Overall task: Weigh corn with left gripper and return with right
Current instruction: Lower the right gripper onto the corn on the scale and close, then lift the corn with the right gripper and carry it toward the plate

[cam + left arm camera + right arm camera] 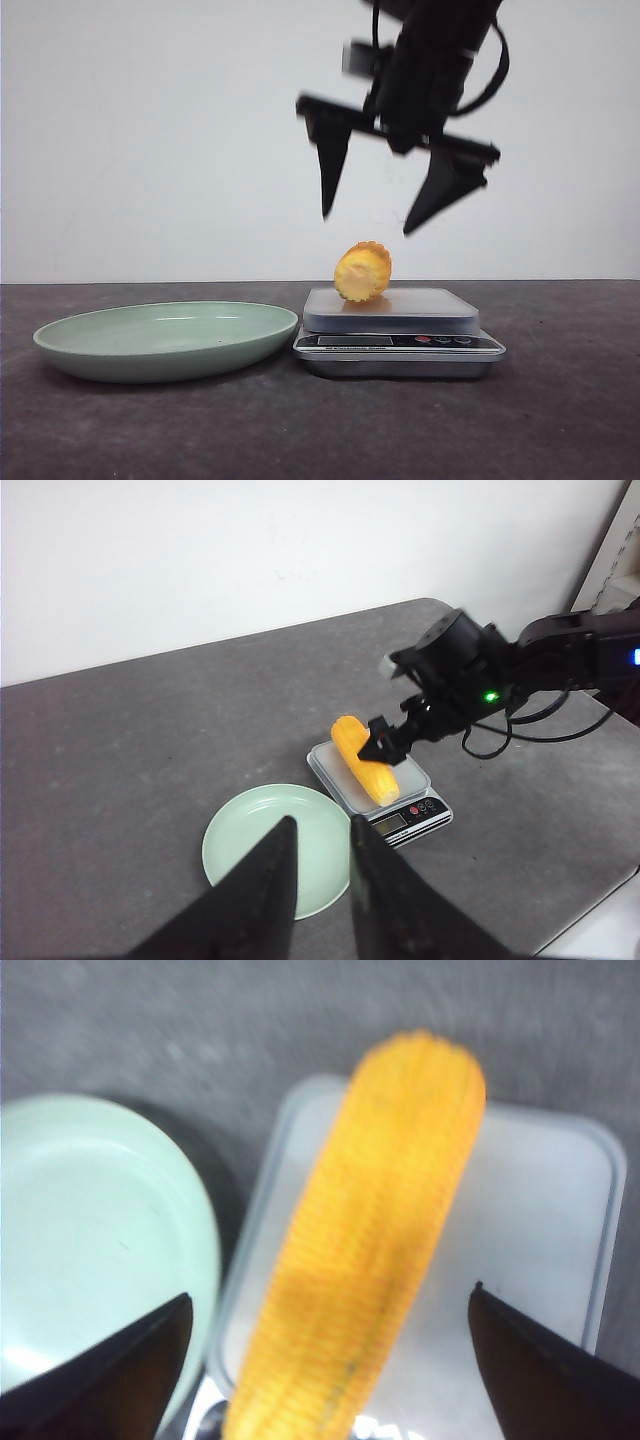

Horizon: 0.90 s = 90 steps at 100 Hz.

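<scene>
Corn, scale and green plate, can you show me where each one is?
corn [362, 271], front view, on its paler cut end.
scale [398, 343], front view, on the front panel with the display.
green plate [160, 345], front view, on its outer wall near the front rim.

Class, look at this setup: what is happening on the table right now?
A corn lies on the platform of a small kitchen scale, next to an empty pale green plate. The right tool hangs open directly above the corn, fingers spread on either side and not touching it. The left tool is held away, above the table, gripping nothing. Nothing is being carried at this moment.
</scene>
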Available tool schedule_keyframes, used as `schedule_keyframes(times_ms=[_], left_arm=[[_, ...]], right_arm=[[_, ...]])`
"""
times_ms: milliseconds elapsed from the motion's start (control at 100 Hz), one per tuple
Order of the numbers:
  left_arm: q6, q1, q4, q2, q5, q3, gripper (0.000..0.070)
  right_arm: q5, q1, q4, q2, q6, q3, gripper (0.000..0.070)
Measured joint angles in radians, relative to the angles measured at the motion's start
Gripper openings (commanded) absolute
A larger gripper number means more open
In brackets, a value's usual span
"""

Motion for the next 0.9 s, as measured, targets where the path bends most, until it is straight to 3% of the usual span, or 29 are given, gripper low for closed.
schedule_keyframes(times_ms=[110,370,470,900], left_arm=[[0.009,0.000,0.000,0.000,0.000,0.000,0.0057],[0.030,0.000,0.000,0.000,0.000,0.000,0.0057],[0.037,0.000,0.000,0.000,0.000,0.000,0.0057],[0.043,0.000,-0.004,0.000,0.000,0.000,0.0057]], right_arm=[[0.001,0.002,-0.031,0.026,0.007,0.000,0.0510],[0.001,0.003,-0.043,0.031,0.021,0.001,0.0115],[-0.010,0.000,-0.045,0.030,0.021,0.002,0.0006],[0.008,-0.005,-0.014,0.029,0.013,0.014,0.0003]])
